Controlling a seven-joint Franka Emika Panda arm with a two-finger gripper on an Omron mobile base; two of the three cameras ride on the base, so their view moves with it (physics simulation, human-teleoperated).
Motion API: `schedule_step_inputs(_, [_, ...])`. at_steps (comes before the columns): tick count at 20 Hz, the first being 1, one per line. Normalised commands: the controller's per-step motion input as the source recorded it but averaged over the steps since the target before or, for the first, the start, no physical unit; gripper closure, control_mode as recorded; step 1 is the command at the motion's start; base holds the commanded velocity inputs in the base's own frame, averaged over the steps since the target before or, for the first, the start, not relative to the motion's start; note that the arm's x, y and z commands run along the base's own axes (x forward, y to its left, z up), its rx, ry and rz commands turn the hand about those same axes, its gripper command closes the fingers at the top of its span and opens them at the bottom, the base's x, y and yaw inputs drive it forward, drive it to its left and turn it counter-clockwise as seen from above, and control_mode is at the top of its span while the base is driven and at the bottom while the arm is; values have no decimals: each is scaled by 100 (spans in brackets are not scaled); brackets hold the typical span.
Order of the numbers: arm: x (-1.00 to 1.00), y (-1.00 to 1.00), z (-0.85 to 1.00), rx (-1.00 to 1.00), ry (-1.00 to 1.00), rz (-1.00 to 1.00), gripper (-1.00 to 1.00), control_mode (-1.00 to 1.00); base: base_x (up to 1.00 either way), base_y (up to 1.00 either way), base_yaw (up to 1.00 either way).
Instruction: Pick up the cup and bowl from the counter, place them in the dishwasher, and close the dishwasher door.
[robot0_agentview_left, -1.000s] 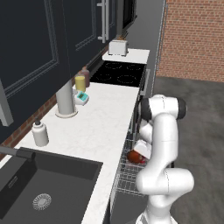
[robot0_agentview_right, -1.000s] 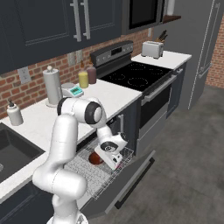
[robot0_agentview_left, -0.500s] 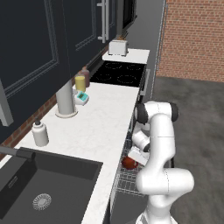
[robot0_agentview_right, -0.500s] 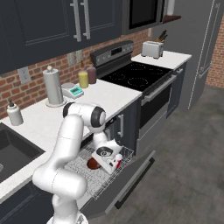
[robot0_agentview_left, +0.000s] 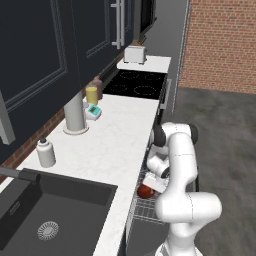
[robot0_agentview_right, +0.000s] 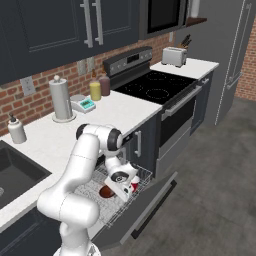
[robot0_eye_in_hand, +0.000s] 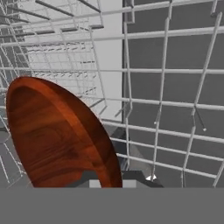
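Bowl (robot0_eye_in_hand: 57, 135), reddish-brown with darker grain inside, stands tilted on edge in the dishwasher's pulled-out wire rack (robot0_agentview_right: 122, 200), held at its rim by the gripper (robot0_agentview_right: 123, 191); the jaws are closed on it. In the right base view the red cup (robot0_agentview_right: 134, 186) lies in the same rack just beside the hand. The dishwasher door (robot0_agentview_right: 145, 207) hangs open below. On the bench (robot0_agentview_left: 120, 140) stand a paper towel roll (robot0_agentview_left: 75, 112), a soap bottle (robot0_agentview_left: 46, 152) and a yellow jar (robot0_agentview_left: 91, 95).

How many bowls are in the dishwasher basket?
1. The reddish-brown bowl sits in the pulled-out wire rack, right by the gripper. The arm hides part of the rack, so another could be tucked behind it.
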Motion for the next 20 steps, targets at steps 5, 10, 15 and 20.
schedule_step_inputs(5, [13,0,-49,0,1,3,100,-100,0,0,0])
schedule_step_inputs(10, [6,-1,-56,0,2,3,-100,-100,0,0,0])
schedule_step_inputs(15, [-19,-11,-12,2,-5,6,-100,-100,0,0,0])
schedule_step_inputs(20, [-39,-1,62,1,-2,-1,-100,-100,0,0,0])
